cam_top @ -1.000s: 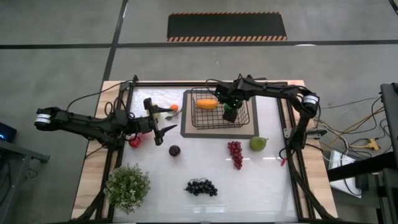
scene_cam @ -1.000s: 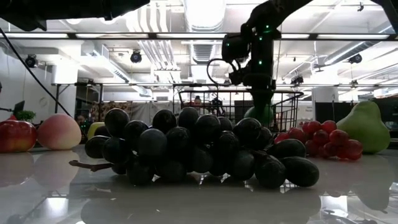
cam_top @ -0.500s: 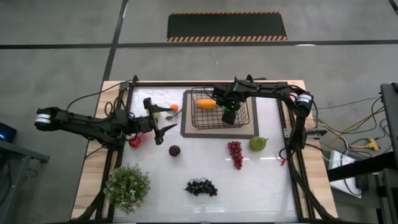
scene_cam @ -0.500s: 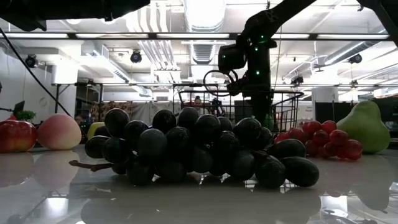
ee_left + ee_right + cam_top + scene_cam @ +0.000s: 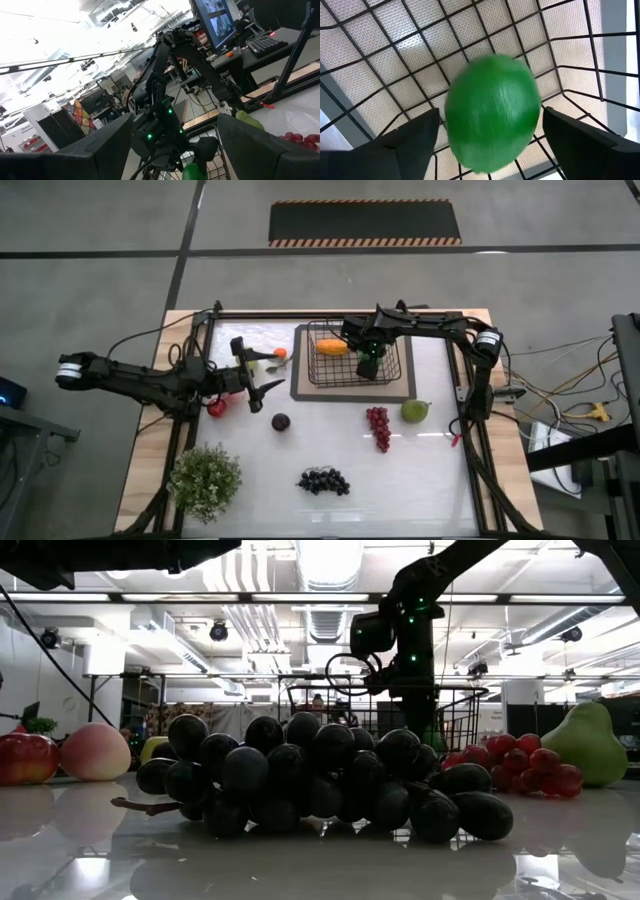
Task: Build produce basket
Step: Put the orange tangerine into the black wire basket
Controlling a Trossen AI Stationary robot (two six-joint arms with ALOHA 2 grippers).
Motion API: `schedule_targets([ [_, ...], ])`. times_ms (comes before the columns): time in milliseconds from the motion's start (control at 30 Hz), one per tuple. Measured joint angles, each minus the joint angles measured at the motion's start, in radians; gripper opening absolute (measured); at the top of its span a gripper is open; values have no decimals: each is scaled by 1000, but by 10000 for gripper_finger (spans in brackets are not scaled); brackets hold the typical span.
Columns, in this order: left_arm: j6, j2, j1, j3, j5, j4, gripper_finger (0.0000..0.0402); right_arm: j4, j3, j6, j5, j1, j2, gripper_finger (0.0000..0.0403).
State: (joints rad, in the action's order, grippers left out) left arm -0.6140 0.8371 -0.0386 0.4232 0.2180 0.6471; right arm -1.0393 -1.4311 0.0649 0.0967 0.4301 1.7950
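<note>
The right wrist view alone shows the green apple (image 5: 492, 112) close up, blurred, between the right hand's two dark fingers (image 5: 415, 137) with a gap on each side, so the right hand (image 5: 367, 367) is released, its fingers spread wide of the fruit above the mesh floor of the basket (image 5: 325, 370); from the high view only a green spot shows at that hand, inside the basket beside the orange mango (image 5: 333, 347). The high view gives the layout the low view lacks: the basket stands on a tan mat with a dark grey border at the far middle of the surface (image 5: 440, 470), the left hand (image 5: 262, 373) hangs just outside the basket on the side away from the right hand, fingers spread and holding nothing, with a red apple (image 5: 216, 408) near it. On the near side of the basket lie a purple plum (image 5: 281, 422), red grapes (image 5: 378, 427), a green pear (image 5: 415, 411), dark grapes (image 5: 323, 480) and a potted plant (image 5: 205, 480). The low view shows the dark grapes filling the foreground and a pink peach (image 5: 95, 752). Open room lies between the grapes and the near edge of the surface
</note>
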Motion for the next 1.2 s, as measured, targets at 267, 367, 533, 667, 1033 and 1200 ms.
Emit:
schedule_targets([
  [267,-2,2,0,0,0,0,272,-21,-29,-3,0,-2,-17,349],
  [367,-2,6,0,3,0,4,272,-50,-59,-20,4,-5,-35,344],
  [533,13,8,0,3,0,4,272,-74,-77,-52,8,-29,-112,335],
  [667,90,8,0,3,10,4,272,-81,-73,-85,9,-78,-213,329],
  [1033,433,114,-2,6,91,-16,272,92,87,-164,10,-311,-535,328],
  [1200,593,149,0,59,198,-252,272,238,222,-187,25,-418,-650,328],
])
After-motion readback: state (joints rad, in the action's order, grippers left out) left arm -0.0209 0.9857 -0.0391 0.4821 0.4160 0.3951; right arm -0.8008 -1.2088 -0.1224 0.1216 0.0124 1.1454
